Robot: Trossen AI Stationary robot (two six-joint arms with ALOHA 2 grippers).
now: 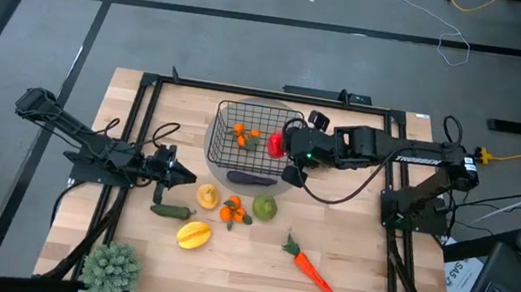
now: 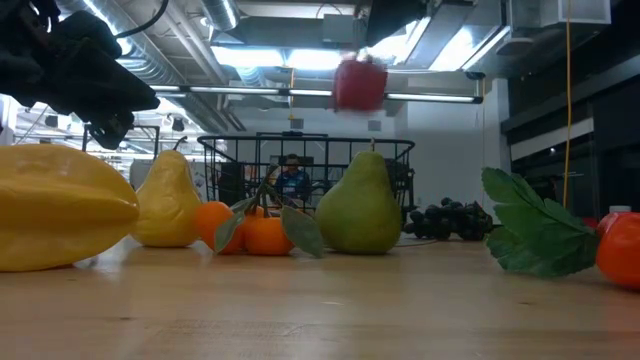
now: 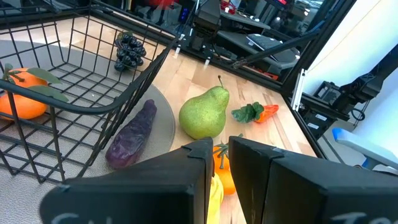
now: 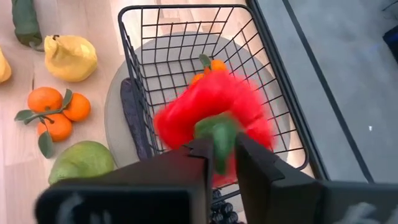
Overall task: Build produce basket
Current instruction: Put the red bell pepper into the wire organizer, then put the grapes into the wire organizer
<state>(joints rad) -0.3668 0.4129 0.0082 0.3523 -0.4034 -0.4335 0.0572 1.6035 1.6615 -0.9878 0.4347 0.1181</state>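
The black wire basket point(image 1: 228, 111) stands on a round grey mat with tangerines point(image 1: 247, 136) inside. My right gripper point(image 1: 287, 150) hangs over the basket's right side, letting go of the red pepper point(image 1: 276, 145). The purple eggplant point(image 1: 251, 177) lies on the mat against the basket's near wall, and dark grapes point(image 3: 129, 51) lie by its right corner. On the table in front are a yellow pear point(image 1: 208, 196), tangerines point(image 1: 232, 210), a green pear point(image 1: 264, 207), a cucumber point(image 1: 171, 211), a yellow starfruit point(image 1: 193, 235) and a carrot point(image 1: 310, 267). My left gripper point(image 1: 186, 179) hovers nearly shut, left of the yellow pear. My right gripper point(image 4: 222, 155) releases the red pepper's green stem point(image 4: 219, 132) from between its two fingers, coming from above and pointing down. The pepper point(image 4: 211, 112) drops from the fingers, still clear above the basket's inside point(image 4: 186, 56); in the low view the pepper point(image 2: 360, 83) is high in the air.
A spiky pale-green potted plant point(image 1: 111, 268) stands at the table's near left corner. Black frame rails point(image 1: 141, 130) run along the table's sides. Bare wood lies between the carrot and the starfruit. A person point(image 2: 292, 180) sits far behind the table.
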